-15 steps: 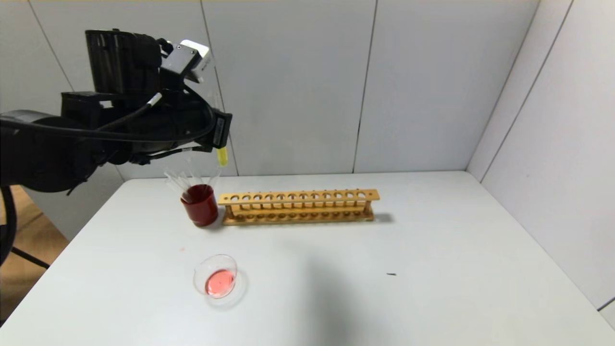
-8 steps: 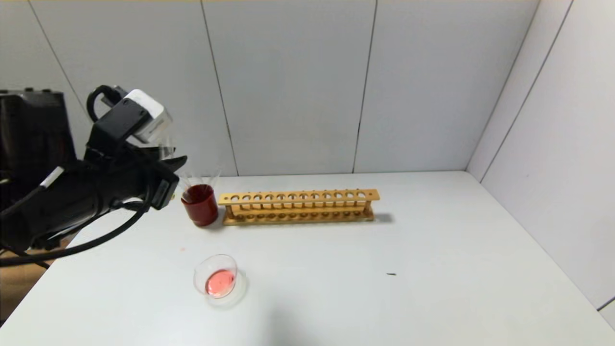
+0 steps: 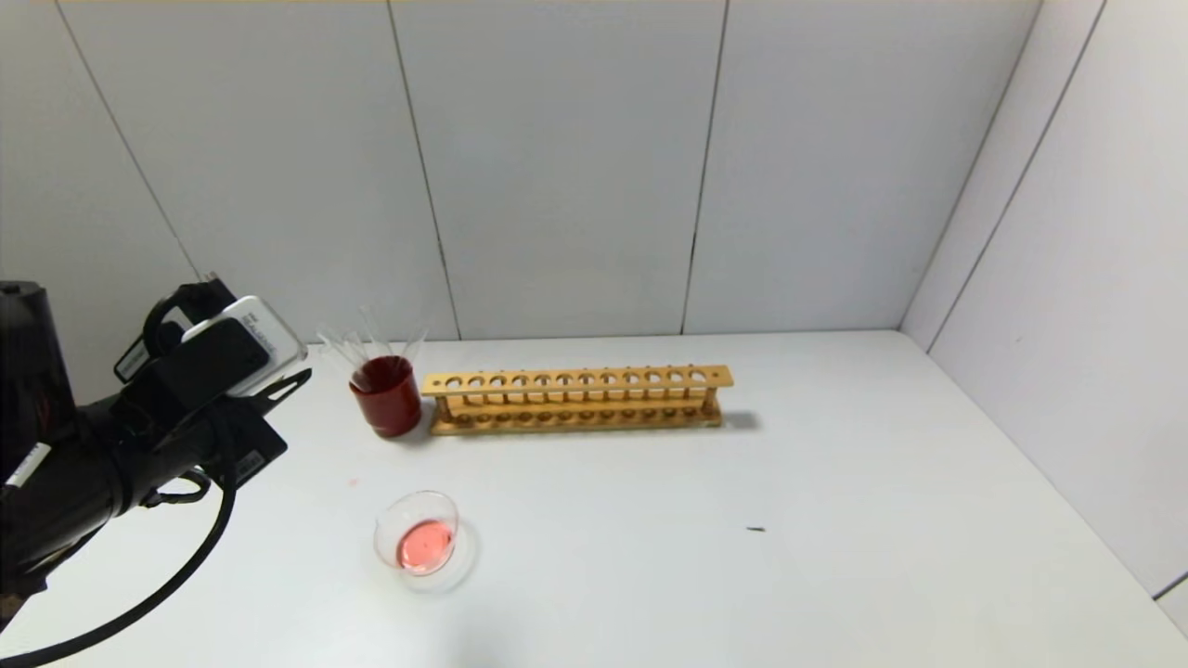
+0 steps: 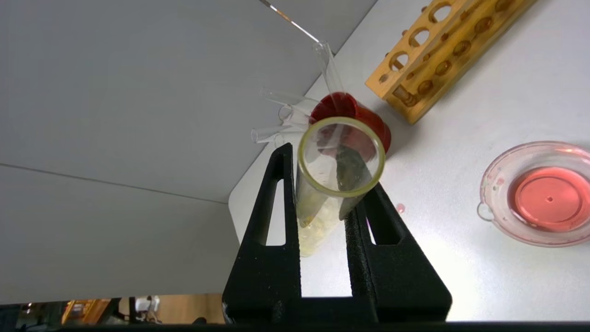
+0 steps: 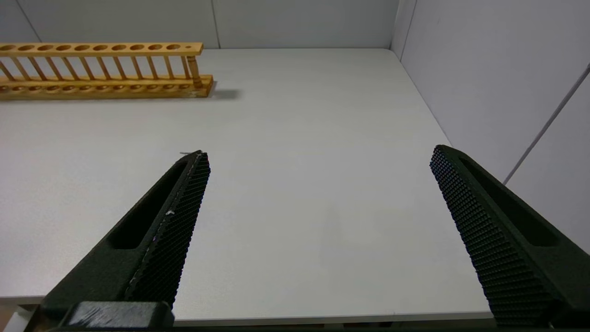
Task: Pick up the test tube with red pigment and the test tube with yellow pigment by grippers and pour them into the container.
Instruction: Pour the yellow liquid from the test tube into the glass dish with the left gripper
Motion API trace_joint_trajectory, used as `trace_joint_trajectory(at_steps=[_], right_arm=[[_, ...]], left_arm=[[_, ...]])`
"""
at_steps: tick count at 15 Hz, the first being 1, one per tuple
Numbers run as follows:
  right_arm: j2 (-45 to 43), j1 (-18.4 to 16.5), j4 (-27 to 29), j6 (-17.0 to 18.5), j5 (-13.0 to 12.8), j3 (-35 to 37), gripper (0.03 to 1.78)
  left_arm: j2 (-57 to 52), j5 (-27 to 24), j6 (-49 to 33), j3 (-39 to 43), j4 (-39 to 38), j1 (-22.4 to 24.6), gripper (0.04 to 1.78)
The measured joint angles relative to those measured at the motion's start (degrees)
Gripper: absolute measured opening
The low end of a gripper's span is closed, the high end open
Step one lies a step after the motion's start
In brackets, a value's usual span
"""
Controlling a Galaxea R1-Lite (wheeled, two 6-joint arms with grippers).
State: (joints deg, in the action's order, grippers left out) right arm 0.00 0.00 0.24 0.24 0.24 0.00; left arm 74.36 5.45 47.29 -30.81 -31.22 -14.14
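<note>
Two black fingers [image 4: 283, 193] of the left gripper [image 4: 322, 203] are clamping the slim, slippery, fragile glass test tube with yellow pigment [image 4: 329, 184] mid-length between them; the right gripper [image 5: 318, 216] is gaping empty. The low clear glass container [image 4: 539, 193] of red liquid is sitting on the counter [image 4: 461, 258] beyond the fingertips.

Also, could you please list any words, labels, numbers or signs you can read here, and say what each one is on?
None can be read. The rack, red cup, dish, table and yellow tube in the left gripper show no print; a pale tag on the left arm's cable is too small to read.
</note>
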Motion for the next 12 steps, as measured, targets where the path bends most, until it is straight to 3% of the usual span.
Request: trace_joint_trajectory(at_steps=[7, 12], right_arm=[[0.00, 0.00, 0.02, 0.00, -0.02, 0.00, 1.75], [0.00, 0.00, 0.00, 0.02, -0.02, 0.00, 1.75]], left_arm=[[5.12, 2.57, 15.71, 2.17, -1.72, 1.39, 0.33], [8.19, 2.57, 24.13, 8.42, -11.53, 1.33, 0.32]])
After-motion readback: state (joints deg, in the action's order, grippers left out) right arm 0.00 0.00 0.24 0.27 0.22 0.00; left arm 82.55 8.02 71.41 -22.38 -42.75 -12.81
